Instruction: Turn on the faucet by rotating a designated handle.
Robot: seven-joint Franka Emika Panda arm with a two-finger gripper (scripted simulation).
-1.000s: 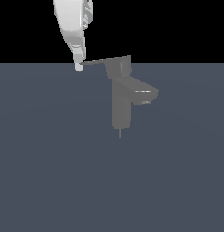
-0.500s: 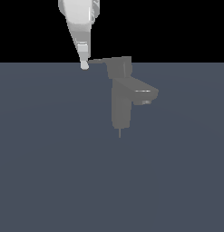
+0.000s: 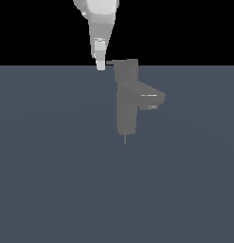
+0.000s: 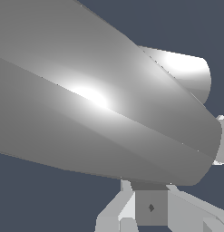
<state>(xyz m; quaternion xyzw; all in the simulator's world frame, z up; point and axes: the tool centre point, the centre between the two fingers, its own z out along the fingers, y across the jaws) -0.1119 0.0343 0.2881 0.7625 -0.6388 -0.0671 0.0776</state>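
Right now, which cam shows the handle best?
The exterior view: the handle juts from the cap on the faucet toward the gripper, its tip hidden there. In the wrist view a huge grey shape, probably the arm up close, fills the frame.

The arm is smooth, glossy white with soft grey shading, its rounded casing narrowing like a cone toward the gripper. The gripper's end is a small, pale, blocky tip with a slightly darker grey band above it. In the wrist view, blocky light-grey gripper parts frame a darker square face bearing a tiny dark mark.
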